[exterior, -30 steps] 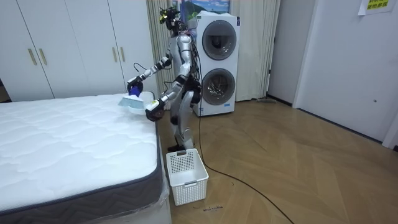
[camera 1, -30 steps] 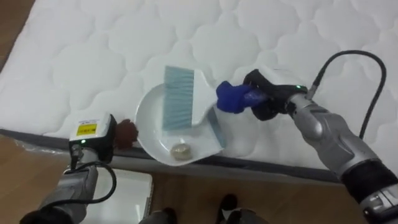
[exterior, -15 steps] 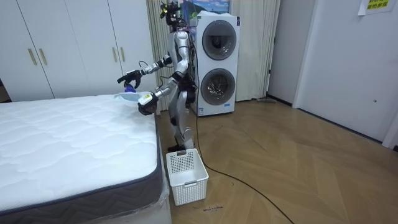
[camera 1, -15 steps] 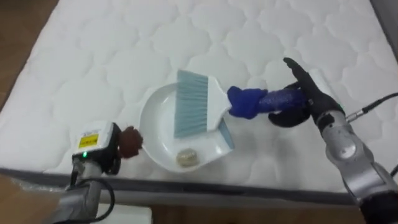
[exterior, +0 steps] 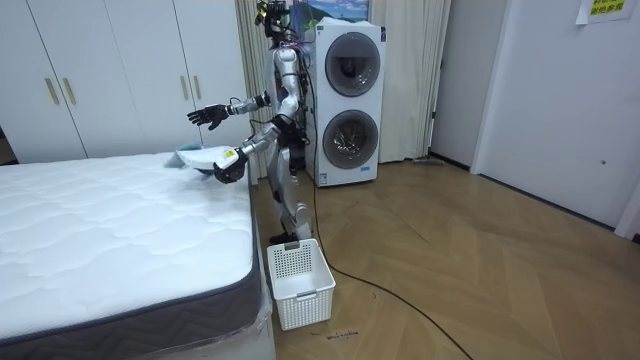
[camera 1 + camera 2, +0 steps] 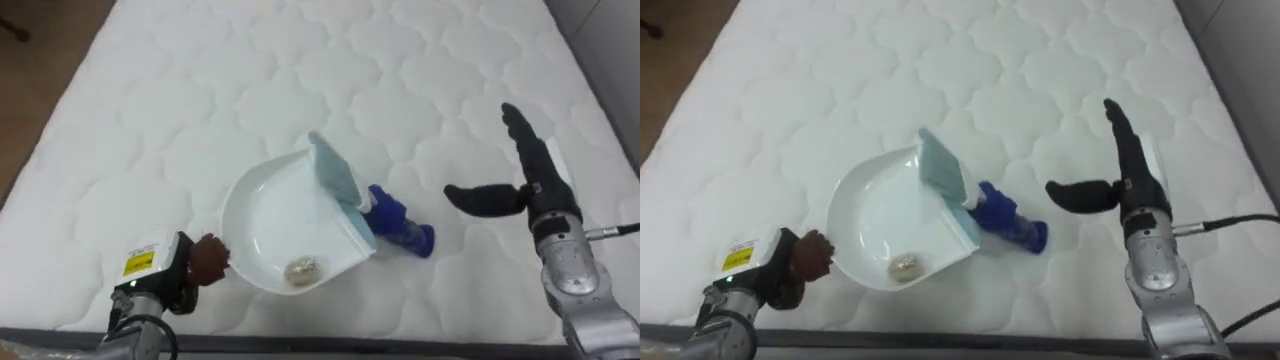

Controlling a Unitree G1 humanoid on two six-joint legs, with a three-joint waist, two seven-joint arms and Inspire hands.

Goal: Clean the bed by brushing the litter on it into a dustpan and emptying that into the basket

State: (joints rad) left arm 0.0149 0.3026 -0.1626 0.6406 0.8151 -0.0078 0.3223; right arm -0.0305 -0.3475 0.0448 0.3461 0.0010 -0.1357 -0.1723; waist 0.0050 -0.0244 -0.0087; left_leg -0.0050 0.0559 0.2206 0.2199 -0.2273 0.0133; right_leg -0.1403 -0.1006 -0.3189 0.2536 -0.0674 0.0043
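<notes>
Where the robot stands: at the edge of the bed (image 6: 200,80), upright, both arms out over the mattress.
Dustpan (image 6: 265,215): white, held a little above the mattress near the edge closest to the robot.
Scrap (image 6: 301,268): one small pale piece lies inside the dustpan; I see no other litter on the quilting in view.
Brush (image 6: 385,215): bristle head propped on the dustpan's rim, blue handle lying on the mattress; nothing holds it.
Right hand (image 6: 537,185): spread, fingers straight, thumb out, empty, near the brush handle but clear of it.
Left hand (image 6: 175,290): closed about the dustpan's brown handle.
Done, by my judgement: the sweeping; the scrap is collected.
Left to do, by my judgement: carry the dustpan without tipping it and empty it, probably into the basket (image 5: 300,283) on the floor beside the bed; remove the brush.
</notes>
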